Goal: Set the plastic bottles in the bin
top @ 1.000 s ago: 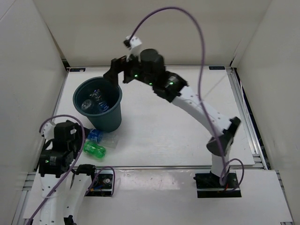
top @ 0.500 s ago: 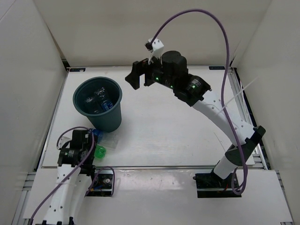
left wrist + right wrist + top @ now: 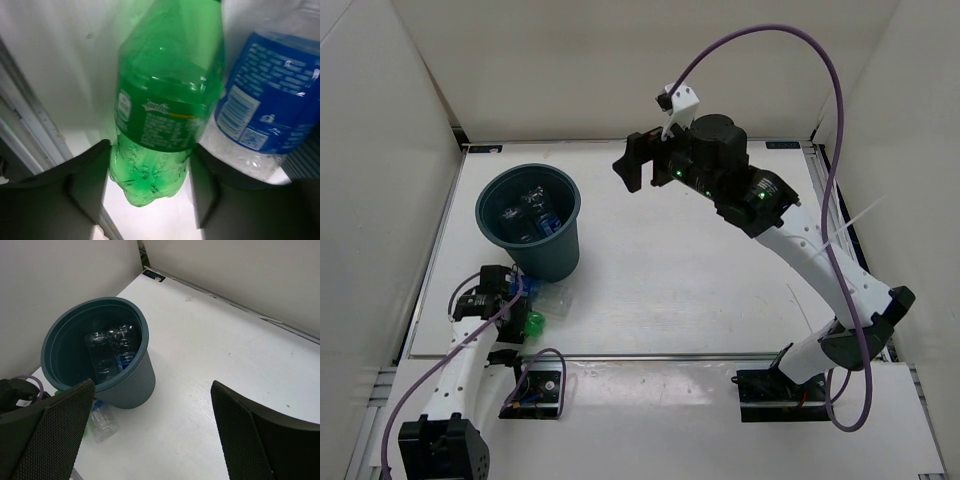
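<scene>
Left pincer (image 3: 149,170) spread astride green bottle (image 3: 162,95) near desk's (image 3: 700,290) front-left edge, beside bin (image 3: 556,256); right pincer (image 3: 152,390) apart above open desk.

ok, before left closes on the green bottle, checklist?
1. The green bottle sits between the fingers of the left tool: ok.
2. Fingers already touching it: cannot tell.
3. The blue-label bottle is clear of the grasp: not ok, it lies close beside the green one, by one finger.
4. The right tool is open, empty and off the bin's mouth: ok.
5. The bin is upright, with room above the two bottles inside: ok.
</scene>
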Available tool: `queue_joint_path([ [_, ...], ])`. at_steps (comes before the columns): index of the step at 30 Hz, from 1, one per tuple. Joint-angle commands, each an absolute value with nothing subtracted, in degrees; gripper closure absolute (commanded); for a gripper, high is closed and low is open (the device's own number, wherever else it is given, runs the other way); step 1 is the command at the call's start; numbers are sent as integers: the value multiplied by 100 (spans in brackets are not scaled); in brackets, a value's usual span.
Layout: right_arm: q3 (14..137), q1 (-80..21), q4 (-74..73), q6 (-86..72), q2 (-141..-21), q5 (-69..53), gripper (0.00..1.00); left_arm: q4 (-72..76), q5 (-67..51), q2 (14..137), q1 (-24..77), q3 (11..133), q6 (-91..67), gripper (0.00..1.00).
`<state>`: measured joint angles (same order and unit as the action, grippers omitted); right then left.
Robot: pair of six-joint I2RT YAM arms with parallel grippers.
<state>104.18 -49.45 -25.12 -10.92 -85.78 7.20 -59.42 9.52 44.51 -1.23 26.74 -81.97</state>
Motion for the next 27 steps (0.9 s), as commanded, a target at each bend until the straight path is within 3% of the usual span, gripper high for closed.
queue_joint_path([
  [1, 10318, -4931, -2294, -888, -8481, 967, 0, -5836, 747, 4281, -307, 2487, -8166, 39],
  [5, 10318, -4931, -2347, -888, -8481, 1107, 0, -6397, 913, 3842, -360, 2829, -8104, 43],
  [11, 10204, -4808, -2470, -1063, -8481, 1108, 0, -8179, 1678, 3287, -360, 4945, -8358, 48],
  [14, 10266, -4746, -2619, -1230, -8481, 1107, 0, -8183, 1898, 3182, -360, 6062, -8095, 53],
  [17, 10266, -4693, -2619, -1283, -8481, 1107, 0, -8183, 2214, 3497, -360, 7003, -7790, 52],
  [21, 10266, -4693, -2672, -1345, -8481, 984, 0, -6877, 2137, 4191, -360, 7594, -6011, 49],
  [27, 10318, -4693, -2672, -1345, -8534, 984, 0, -5030, 1521, 4991, -360, 7471, -4870, 43],
])
